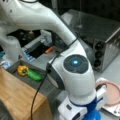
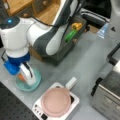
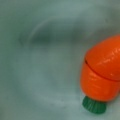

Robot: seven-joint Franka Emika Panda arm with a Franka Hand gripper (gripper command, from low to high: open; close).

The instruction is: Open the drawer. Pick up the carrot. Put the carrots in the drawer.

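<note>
Carrot [image 3: 102, 75]: lying in the teal bowl [image 2: 37, 78] at a front view's lower left, not yet lifted.
Gripper [image 2: 28, 76]: down over that bowl; can't tell how wide its jaws stand or whether it has hold.
Drawer [image 2: 65, 48]: upper centre, already open, holding a yellow pepper [image 2: 76, 25] and a green piece [image 2: 70, 35].

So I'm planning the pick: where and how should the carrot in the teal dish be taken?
Probably from above, across the carrot's thick orange body, clear of its small green stem cap. It lies flat in the shallow teal dish, whose rim blocks a side approach. The gripper is over it already.
</note>
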